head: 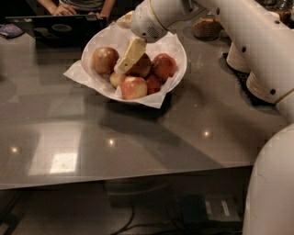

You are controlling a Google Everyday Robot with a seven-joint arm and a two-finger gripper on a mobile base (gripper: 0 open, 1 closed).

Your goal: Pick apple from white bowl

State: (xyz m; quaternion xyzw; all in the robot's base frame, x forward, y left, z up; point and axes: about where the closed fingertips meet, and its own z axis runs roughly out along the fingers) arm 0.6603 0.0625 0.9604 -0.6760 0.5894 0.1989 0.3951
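The white bowl (178, 53), lined with crumpled white paper, stands on the grey table at the back centre. It holds several apples. The large dull brownish-red apple (104, 59) lies at the bowl's left side. Shiny deep-red apples (163, 66) lie at the right and a small pink-yellow apple (134, 87) at the front. My gripper (123, 66), cream-coloured, reaches down into the bowl from the upper right, over the middle of the pile and just right of the brownish-red apple. It holds nothing that I can see.
Stacked white paper bowls (264, 87) stand at the right edge under my arm. A wicker basket (206, 27) stands behind the bowl. A dark laptop (55, 27) and a person's arms (78, 7) are at the back left. The table's front edge (128, 179) runs across the lower view.
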